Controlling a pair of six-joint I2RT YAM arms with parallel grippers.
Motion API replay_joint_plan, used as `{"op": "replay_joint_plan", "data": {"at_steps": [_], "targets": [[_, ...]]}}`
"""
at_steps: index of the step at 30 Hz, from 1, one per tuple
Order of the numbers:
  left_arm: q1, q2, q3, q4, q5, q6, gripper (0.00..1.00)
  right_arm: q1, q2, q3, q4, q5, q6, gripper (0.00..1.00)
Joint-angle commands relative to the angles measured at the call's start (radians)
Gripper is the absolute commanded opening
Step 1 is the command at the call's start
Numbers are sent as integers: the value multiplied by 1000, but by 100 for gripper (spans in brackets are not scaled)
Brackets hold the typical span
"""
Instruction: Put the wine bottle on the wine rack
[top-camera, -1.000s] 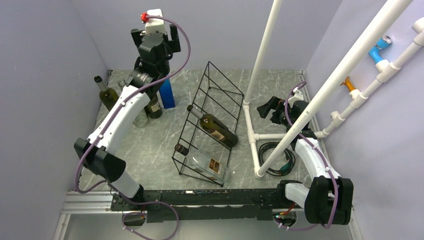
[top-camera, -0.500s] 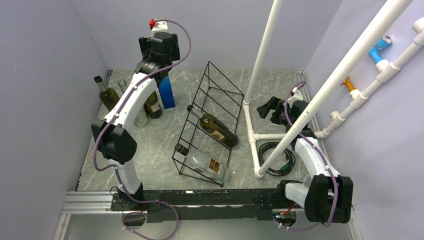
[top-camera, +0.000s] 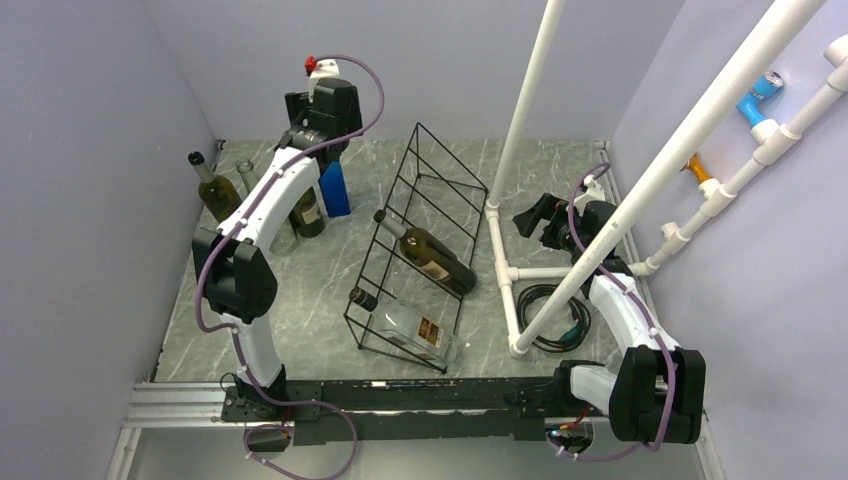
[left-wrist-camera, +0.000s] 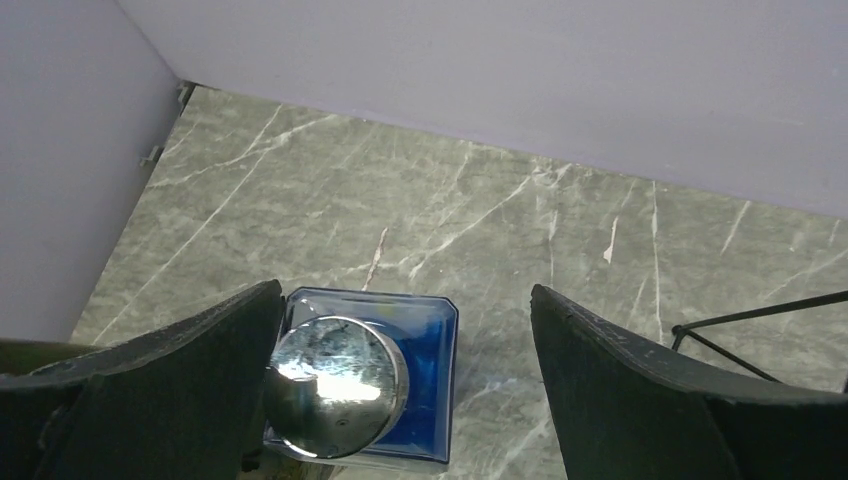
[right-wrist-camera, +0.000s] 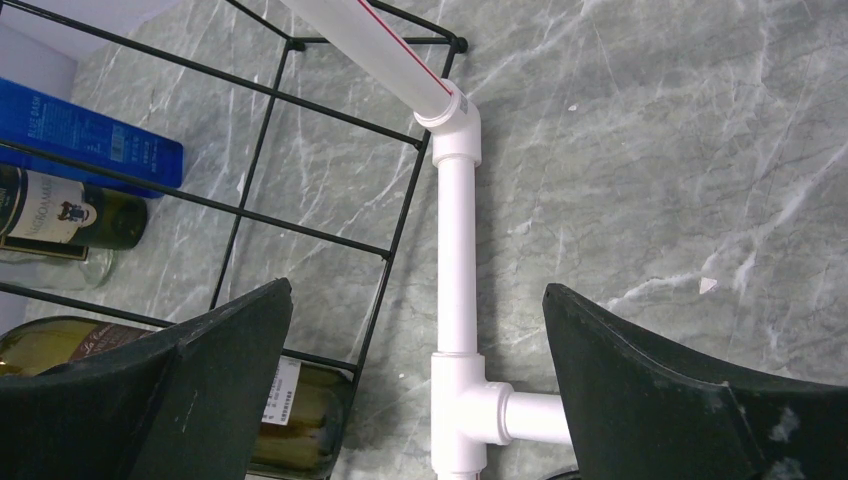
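Wine rack (top-camera: 450, 155): black wire (slanted grid).

A grey marbled table (top-camera: 320, 270) carries a white pipe frame (top-camera: 503, 270) on its right side. A coil of black cable (top-camera: 535, 295) lies on the table inside the frame's base. Up and to the right of the frame, a blue fitting (top-camera: 757, 100) and an orange fitting (top-camera: 698, 167) sit by the lilac wall (top-camera: 780, 300).

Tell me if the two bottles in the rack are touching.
Apart. The top view shows bare table between the green bottle and the clear bottle, each lying across the rack.
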Motion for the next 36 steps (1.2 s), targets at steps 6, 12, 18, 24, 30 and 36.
{"op": "replay_joint_plan", "data": {"at_steps": [6,12,18,24,30,36], "targets": [[-3,-34,-71,5,0,-50,100,4,-6,31,35,10,-14,100],[-3,-46,-118,38,-30,-25,98,4,-7,30,35,10,-13,100],[-3,-60,-167,84,-36,-12,82,4,-3,30,35,11,-14,100],[-3,-63,-170,83,-29,-24,71,4,-1,31,37,12,-14,100],[-3,-104,-207,148,-65,-6,52,4,2,34,35,11,-14,100],[2,-100,-151,147,-28,-13,24,4,-2,32,35,11,-14,100]]}}
